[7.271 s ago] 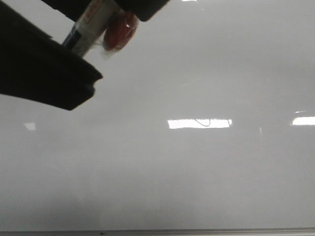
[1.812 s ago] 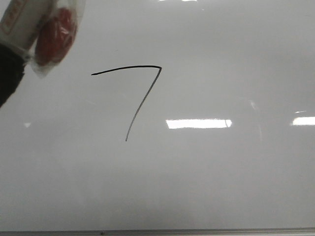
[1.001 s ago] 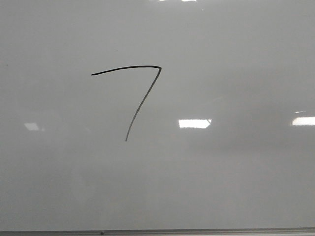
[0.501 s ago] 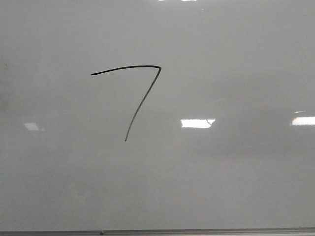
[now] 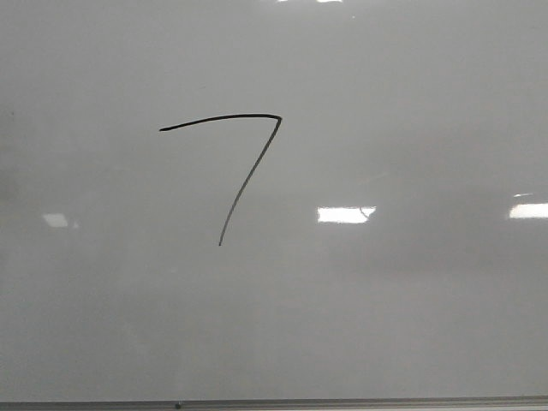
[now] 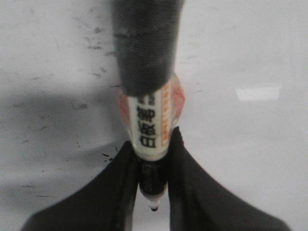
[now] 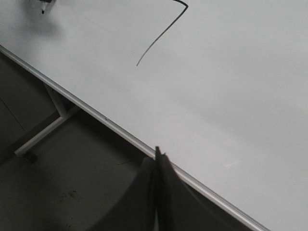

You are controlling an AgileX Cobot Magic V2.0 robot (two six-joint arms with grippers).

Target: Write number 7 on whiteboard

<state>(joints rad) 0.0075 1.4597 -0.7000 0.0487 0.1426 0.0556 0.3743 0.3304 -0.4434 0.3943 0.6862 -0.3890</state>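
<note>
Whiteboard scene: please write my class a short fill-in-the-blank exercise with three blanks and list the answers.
1. The figure drawn on the whiteboard is the number ___.
2. The left gripper is shut on a ___.
3. The fingers of the right gripper are pressed ___, holding nothing.

Answers: 7; marker; together

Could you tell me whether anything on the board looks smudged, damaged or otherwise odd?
Nothing stands out. The number 7 is one clean line on the whiteboard; only faint dark specks show near the marker in the left gripper.
</note>
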